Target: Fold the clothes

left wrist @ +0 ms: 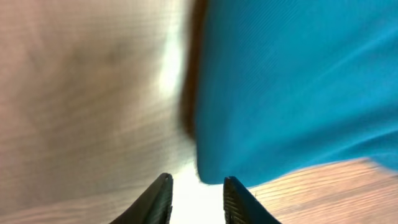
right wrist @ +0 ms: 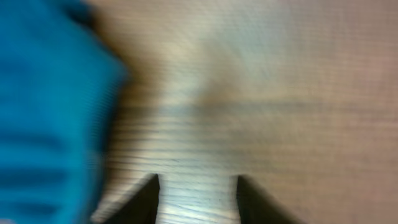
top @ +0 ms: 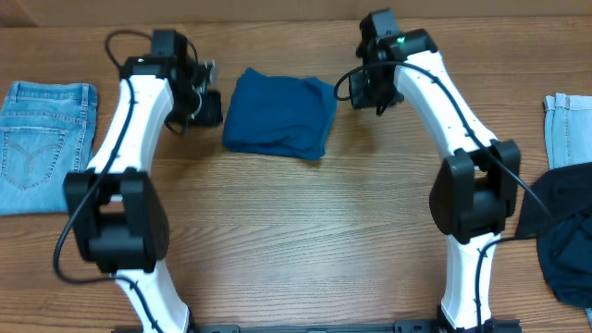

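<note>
Plain brown wood-grain tabletop (top: 305, 231) shows in every view. Pale shine of light on the wood right ahead of the left pincer (left wrist: 198, 182), softer one ahead of the right pincer (right wrist: 197, 180).

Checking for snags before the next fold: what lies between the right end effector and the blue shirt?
Nothing but bare table between the right end effector and the blue shirt; the right wrist view shows it.

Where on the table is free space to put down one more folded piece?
The widest bare wood lies between the left arm and right arm, nearer the robot than the blue shirt. Crowded: both sides of the shirt, where the left tool and right tool sit; the left edge, with jeans; the right edge, with a dark garment and denim.
</note>
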### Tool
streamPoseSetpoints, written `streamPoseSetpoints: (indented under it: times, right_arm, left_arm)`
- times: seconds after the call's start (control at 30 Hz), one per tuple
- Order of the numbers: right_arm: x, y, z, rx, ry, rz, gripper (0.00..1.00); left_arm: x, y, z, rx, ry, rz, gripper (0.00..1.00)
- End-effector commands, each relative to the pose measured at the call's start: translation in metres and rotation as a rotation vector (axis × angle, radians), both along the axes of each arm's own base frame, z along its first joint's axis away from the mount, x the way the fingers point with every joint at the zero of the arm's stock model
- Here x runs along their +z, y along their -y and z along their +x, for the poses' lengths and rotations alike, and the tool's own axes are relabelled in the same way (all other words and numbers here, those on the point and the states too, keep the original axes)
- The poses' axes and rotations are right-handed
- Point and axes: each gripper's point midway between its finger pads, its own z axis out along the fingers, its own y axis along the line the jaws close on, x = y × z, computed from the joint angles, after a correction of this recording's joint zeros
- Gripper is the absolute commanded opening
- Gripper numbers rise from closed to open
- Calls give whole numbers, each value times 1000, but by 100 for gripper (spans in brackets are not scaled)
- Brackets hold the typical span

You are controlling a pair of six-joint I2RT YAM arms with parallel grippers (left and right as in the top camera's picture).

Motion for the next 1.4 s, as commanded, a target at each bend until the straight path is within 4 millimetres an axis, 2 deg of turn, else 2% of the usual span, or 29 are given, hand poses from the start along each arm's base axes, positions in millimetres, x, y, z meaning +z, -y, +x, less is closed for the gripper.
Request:
streamPoseSetpoints:
  times: [0.0, 0.07, 0.13, 0.2, 0.3, 0.4, 0.43, 0.5, 0.57, 0.67, 0.73, 0.87, 0.93, 0.97, 1.03, 1.07, 1.1, 1.13, 1.17, 1.2, 1.27, 1.37]
  right_arm:
    - [93, -44, 6, 198, 218, 199, 4]
    - [81, -62, 7, 250, 207, 286, 4]
    - [64, -84, 8, 300, 173, 406, 4]
    - [45, -98, 8, 330, 130, 487, 4]
    - [5, -103, 10, 324, 60, 487, 4]
    - [-27, -102, 15, 304, 28, 460, 4]
    - [-46, -93, 21, 254, 15, 397, 4]
    - [-72, -77, 26, 178, -10, 303, 4]
    - [-100, -65, 24, 134, -56, 251, 4]
    - [-131, -62, 17, 100, -123, 243, 4]
    - [-134, -62, 17, 100, -124, 241, 4]
    - [-130, -61, 16, 97, -135, 240, 4]
    - [-110, -58, 18, 97, -123, 242, 4]
    - [-90, -58, 23, 98, -96, 248, 4]
    - [-45, -56, 30, 100, -31, 263, 4]
    - [-16, -56, 30, 105, 9, 271, 4]
    - [14, -55, 27, 113, 43, 278, 4]
    - [40, -59, 16, 130, 49, 319, 4]
    - [57, -68, 3, 159, 27, 389, 4]
    - [61, -74, -4, 173, 5, 431, 4]
    - [66, -98, -26, 224, -86, 569, 4]
    - [58, -127, -47, 286, -137, 605, 4]
  left_arm:
    - [80, 36, 32, -95, 291, -118, 22]
    - [80, 67, 48, -163, 364, -133, 12]
    - [69, 102, 60, -237, 410, -139, 11]
    - [44, 127, 68, -261, 399, -156, 10]
    - [-3, 140, 74, -265, 341, -161, 11]
    - [-41, 126, 76, -227, 278, -86, 12]
    - [-57, 117, 76, -207, 248, -52, 12]
    - [-79, 97, 73, -169, 189, 3, 12]
    - [-99, 76, 63, -137, 113, 39, 12]
    - [-115, 57, 47, -108, 17, 49, 12]
    - [-118, 50, 40, -97, -17, 52, 11]
    - [-119, 47, 34, -98, -46, 49, 11]
    - [-107, 52, 36, -116, -22, 44, 11]
    - [-96, 55, 39, -121, 4, 42, 11]
    - [-64, 58, 45, -127, 71, 39, 12]
    - [-41, 58, 47, -125, 116, 35, 13]
    - [-12, 58, 48, -123, 169, 31, 17]
    - [20, 55, 47, -114, 231, 43, 27]
    - [43, 46, 48, -91, 282, 77, 36]
    - [53, 40, 50, -76, 307, 98, 40]
    - [56, 32, 52, -58, 316, 108, 42]
    - [27, 24, 56, -45, 260, 109, 43]
